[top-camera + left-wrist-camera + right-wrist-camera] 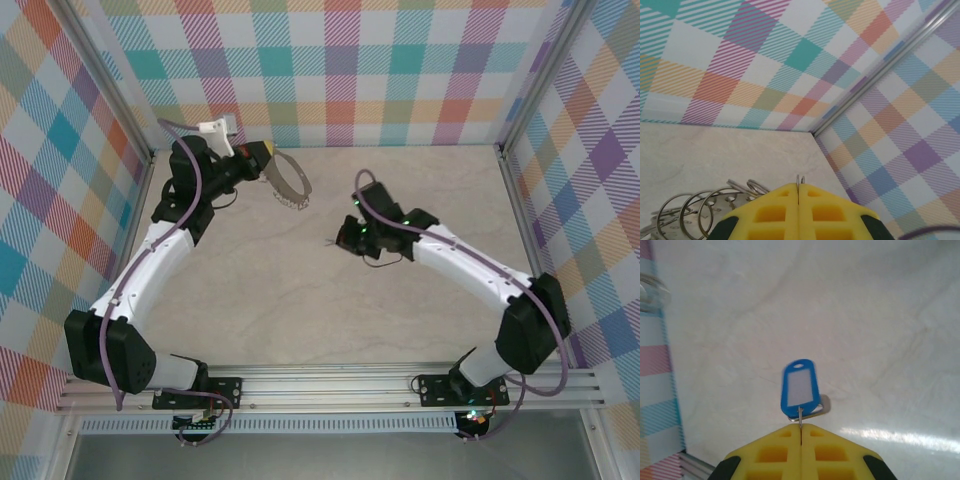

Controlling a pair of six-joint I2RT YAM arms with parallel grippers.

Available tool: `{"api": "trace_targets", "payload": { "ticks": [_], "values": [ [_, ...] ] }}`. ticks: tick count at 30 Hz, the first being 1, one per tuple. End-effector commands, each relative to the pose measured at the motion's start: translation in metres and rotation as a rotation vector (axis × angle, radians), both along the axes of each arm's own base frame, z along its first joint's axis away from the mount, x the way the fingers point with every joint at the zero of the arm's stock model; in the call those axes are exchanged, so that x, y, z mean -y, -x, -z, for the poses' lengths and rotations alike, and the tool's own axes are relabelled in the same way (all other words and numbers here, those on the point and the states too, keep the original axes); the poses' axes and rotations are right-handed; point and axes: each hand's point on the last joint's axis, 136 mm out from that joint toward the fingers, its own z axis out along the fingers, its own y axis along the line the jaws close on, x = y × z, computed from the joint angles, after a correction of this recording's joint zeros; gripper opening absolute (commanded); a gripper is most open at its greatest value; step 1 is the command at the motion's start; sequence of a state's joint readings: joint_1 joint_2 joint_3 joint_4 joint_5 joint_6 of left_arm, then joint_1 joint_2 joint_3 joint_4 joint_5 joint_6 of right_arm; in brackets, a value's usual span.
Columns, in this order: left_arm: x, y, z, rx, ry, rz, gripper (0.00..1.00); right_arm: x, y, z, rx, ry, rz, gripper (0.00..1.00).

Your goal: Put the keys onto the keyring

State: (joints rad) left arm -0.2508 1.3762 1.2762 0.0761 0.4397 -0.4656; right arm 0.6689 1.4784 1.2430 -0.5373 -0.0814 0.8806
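Right fingers (pixel 785 437) clamp key (pixel 800 416), blade hidden, blue tag (pixel 800 387) blurred

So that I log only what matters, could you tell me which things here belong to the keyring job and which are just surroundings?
Job: keyring, pinched in left fingers; blue-tagged key, pinched in right fingers.
Not the job: marbled table; plaid walls; metal frame.

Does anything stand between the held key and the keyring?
Nothing visible does: bare table lies between the key, in the right gripper, and the keyring, in the left gripper.
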Motion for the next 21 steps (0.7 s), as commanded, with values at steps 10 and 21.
{"api": "trace_targets", "payload": {
  "ticks": [10,21],
  "values": [
    [0.054,0.029,-0.048,0.189,-0.081,0.284,0.00,0.027,-0.048,-0.111,0.400,-0.202,-0.211,0.00],
    [0.076,0.057,-0.082,0.239,-0.053,0.439,0.00,0.037,-0.052,-0.199,0.624,-0.336,-0.342,0.00]
  ]
}}
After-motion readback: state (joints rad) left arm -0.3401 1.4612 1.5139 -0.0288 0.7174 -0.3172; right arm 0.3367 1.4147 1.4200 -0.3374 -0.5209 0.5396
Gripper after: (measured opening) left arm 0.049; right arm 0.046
